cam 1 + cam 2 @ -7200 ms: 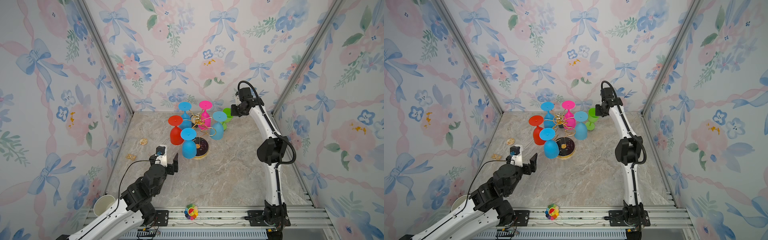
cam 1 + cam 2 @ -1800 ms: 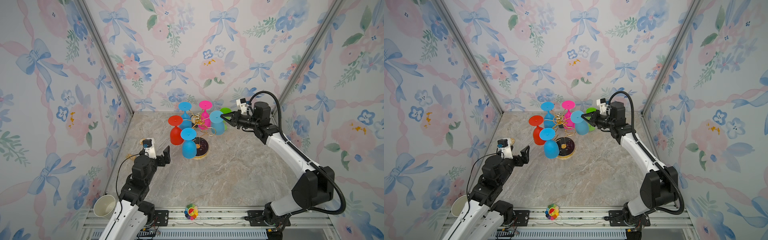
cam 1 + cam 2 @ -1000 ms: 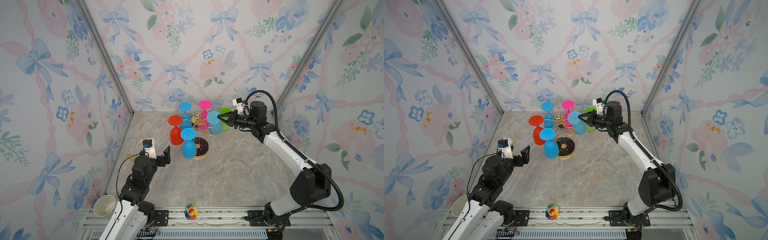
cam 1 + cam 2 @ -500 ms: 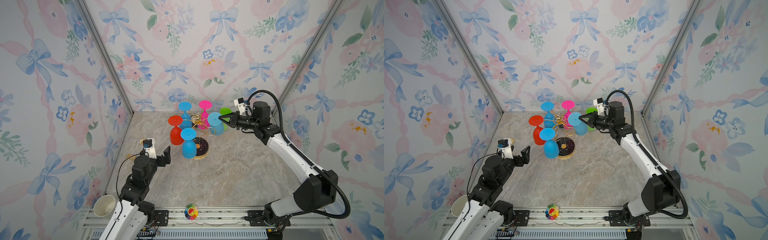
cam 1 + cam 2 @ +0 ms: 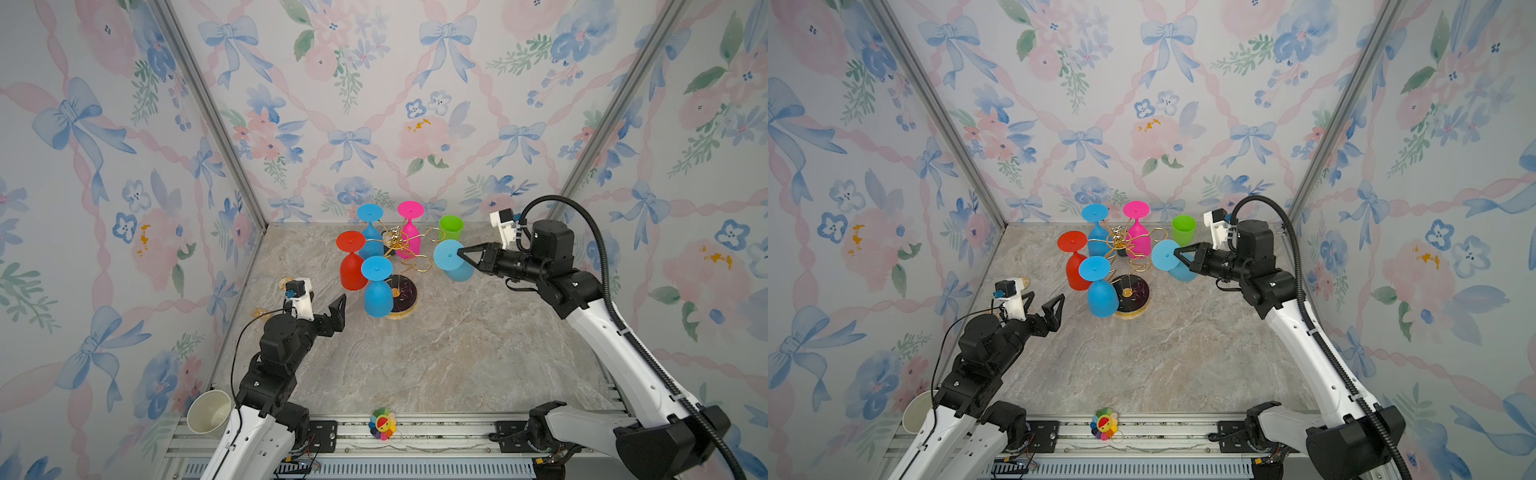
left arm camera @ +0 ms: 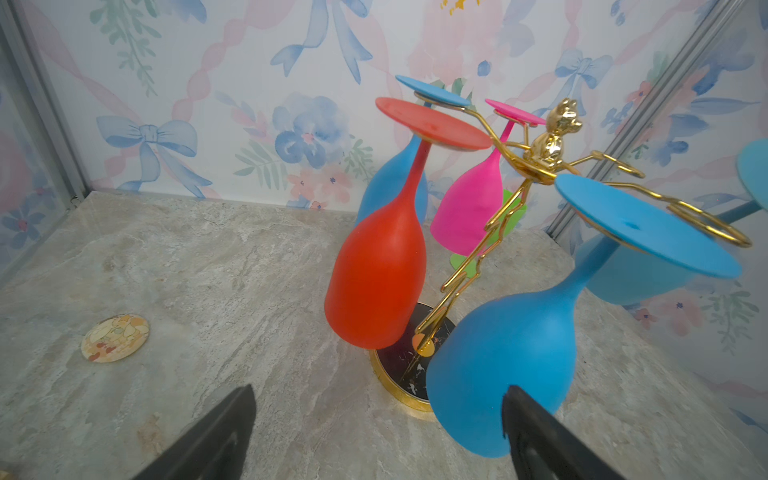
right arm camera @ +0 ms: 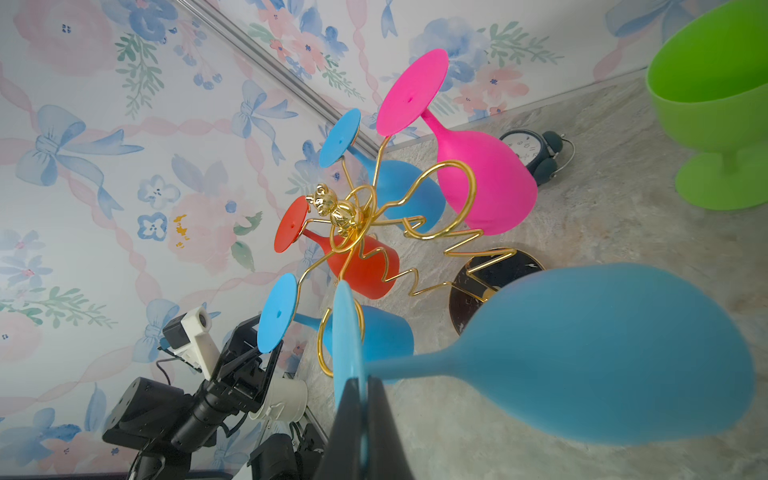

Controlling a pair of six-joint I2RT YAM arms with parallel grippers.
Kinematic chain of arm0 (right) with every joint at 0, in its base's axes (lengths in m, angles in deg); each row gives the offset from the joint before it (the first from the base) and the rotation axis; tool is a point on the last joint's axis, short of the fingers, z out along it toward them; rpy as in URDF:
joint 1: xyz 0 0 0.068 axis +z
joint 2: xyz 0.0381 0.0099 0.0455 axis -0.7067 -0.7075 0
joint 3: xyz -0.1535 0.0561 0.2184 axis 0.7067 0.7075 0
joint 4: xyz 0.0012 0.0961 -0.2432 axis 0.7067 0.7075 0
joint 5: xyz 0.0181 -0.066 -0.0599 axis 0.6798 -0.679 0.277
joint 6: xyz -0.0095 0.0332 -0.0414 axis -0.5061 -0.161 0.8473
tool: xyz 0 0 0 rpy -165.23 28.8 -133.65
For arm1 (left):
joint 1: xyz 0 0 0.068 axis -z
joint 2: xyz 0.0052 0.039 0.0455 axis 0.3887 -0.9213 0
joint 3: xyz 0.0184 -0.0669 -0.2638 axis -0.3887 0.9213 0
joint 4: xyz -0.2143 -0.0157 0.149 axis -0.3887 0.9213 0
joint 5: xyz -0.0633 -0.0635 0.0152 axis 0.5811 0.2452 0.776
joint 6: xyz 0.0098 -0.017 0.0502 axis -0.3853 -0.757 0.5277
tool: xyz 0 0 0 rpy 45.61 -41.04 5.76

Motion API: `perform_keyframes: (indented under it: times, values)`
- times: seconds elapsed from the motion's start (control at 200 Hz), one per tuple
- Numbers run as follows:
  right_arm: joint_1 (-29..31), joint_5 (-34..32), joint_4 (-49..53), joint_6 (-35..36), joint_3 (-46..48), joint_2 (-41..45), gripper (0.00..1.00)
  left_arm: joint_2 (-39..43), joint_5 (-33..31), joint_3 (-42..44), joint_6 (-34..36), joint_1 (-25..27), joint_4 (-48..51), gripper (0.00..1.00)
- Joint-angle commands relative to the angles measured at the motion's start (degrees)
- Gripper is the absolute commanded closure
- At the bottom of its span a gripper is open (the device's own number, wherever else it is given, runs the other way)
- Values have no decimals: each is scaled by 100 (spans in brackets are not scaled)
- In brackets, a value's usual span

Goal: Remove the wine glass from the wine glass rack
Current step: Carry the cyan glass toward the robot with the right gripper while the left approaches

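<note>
The right fingers [image 7: 384, 432] are closed flat on the thin rim of the foot of the light blue wine glass [image 7: 602, 353], and that is our only hold on it. Stem and bowl hang out past the pinch, tilted, so the weight levers on a narrow edge grip. We judge that a sharp move can make the glass pivot between the fingers, or slide out and drop to the worktop [image 5: 415, 365].

The glass is in the air on the right side of the wine glass rack [image 5: 404, 293], its foot just beside the nearest gold loop [image 7: 319, 347]. We cannot tell whether the stem is fully clear of that wire. If it is not, pulling away can catch the foot, drag the rack and set the red glass [image 5: 352, 270] and its neighbours swinging, or tip the stand.

Toward the back wall from the bowl stands the green glass [image 5: 451, 226], and a wide swing that way can knock it over.

The left fingers [image 6: 224, 436] are spread wide and hold nothing. They are near the front blue glass [image 5: 377, 291] but apart from it in both top views, and a careless advance can bump it.
</note>
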Motion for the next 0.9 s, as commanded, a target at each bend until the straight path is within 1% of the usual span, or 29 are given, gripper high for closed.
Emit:
perform_keyframes:
  times: [0.0, 0.18, 0.325, 0.4, 0.51, 0.57, 0.725, 0.785, 0.88, 0.895]
  values:
    - [57, -283, 485, 485, 222, 394, 100, 2, 897, -313, -309, -43, 224, 6]
    - [57, -510, 662, 762, 571, 757, 100, -149, 2262, -680, -552, -39, 330, 8]
    - [108, -880, 849, 960, 781, 1060, 100, -11, 3010, -832, -747, -42, 331, 8]
    - [159, -859, 847, 1107, 895, 1224, 100, 15, 3406, -868, -946, -39, 332, 8]
    - [337, -775, 761, 1327, 1060, 1436, 100, -158, 3990, -869, -1237, -23, 330, 12]
    - [488, -764, 739, 1456, 1144, 1532, 100, -207, 4131, -867, -1285, 28, 322, 13]
    - [964, -794, 578, 1741, 1398, 1772, 100, -338, 4203, -869, -1309, 319, 313, 14]
    - [1124, -791, 479, 1802, 1493, 1845, 100, -436, 4168, -870, -1327, 542, 272, 15]
    - [1327, -779, 343, 1882, 1604, 1926, 100, -585, 4029, -869, -1381, 1047, 110, 17]
    - [1362, -782, 334, 1895, 1615, 1937, 100, -740, 4020, -870, -1398, 1142, 61, 18]
